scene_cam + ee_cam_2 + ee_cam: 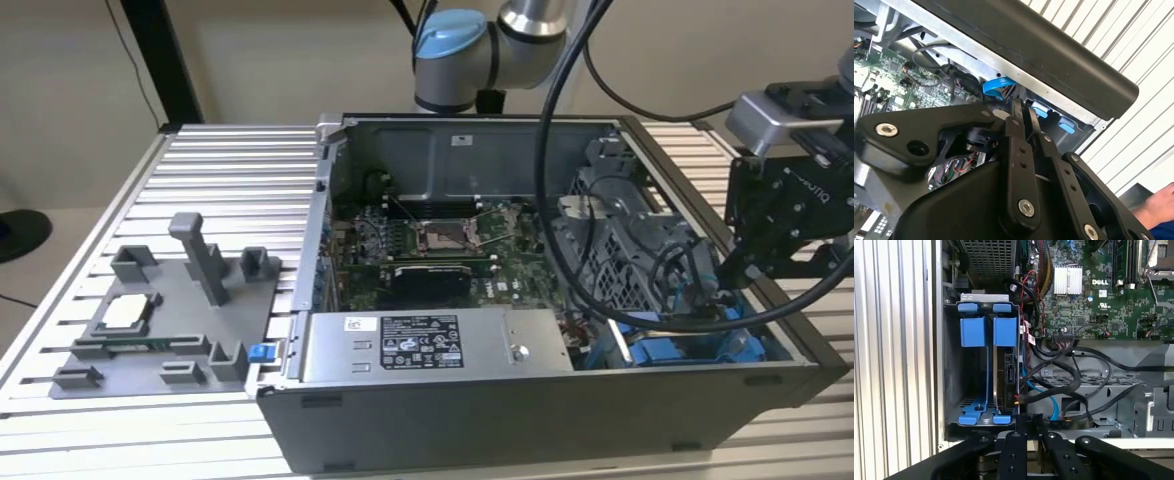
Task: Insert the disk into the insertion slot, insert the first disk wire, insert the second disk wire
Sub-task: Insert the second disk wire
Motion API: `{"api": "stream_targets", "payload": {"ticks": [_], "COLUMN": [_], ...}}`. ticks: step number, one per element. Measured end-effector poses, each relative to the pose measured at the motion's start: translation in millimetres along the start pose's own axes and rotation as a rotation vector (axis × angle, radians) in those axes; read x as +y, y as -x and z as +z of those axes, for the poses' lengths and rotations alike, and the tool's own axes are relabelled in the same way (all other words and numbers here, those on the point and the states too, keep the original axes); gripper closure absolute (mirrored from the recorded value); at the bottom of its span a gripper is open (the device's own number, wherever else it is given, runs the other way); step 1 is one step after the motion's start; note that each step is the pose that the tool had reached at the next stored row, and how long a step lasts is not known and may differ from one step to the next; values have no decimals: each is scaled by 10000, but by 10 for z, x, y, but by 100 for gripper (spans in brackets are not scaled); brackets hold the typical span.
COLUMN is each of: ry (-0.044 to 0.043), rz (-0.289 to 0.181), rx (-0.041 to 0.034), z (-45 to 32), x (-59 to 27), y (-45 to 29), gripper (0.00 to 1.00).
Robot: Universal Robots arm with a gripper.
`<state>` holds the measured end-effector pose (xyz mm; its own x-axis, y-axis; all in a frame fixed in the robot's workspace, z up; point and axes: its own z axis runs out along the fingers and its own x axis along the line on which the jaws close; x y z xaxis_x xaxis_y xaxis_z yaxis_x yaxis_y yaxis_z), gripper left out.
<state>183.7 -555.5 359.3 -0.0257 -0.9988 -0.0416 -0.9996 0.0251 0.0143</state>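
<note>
Bright blue plastic marks the insertion slot [966, 402], the grey metal bay in a corner of the open computer case [534, 420]. In the first wrist view we see two compartments side by side, each headed by a blue tab. The one nearer the motherboard [1089, 295] holds the disk [1006, 372], standing on edge within the bay with its dark connector edge towards us. The one against the case wall holds another blue carrier frame [973, 332].

A black wire [1021, 398] ends in a small plug at the disk's connector edge, just beside the end effector [1028, 416]; we cannot tell whether it is seated. A blue cable [1052, 405] loops across the case floor nearby.

In both wrist views the end effector's black fingers [1016, 145] stand almost together, with only a thin slit between them, and we cannot tell whether anything is pinched there.

The case also holds a square CPU socket [441, 235] and a grey power-supply box [534, 345], which bears a black-and-white label [418, 343] of fine print and symbols. The motherboard carries white lettering.

The case rests on a slatted aluminium worktop [227, 170]. On the exterior view's left, a grey fixture tray [174, 330] holds a small square silver part [127, 312]. A person's hand [1156, 202] shows in the second wrist view.
</note>
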Motion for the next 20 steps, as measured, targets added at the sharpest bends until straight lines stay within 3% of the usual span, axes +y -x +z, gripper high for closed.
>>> {"api": "stream_targets", "payload": {"ticks": [6, 10, 20], "ry": [0, 0, 0], "rz": [0, 1, 0], "rx": [1, -5, -7], "z": [-11, -70, -176], "x": [0, 16, 144], "y": [0, 2, 3], "gripper": [100, 100, 100]}}
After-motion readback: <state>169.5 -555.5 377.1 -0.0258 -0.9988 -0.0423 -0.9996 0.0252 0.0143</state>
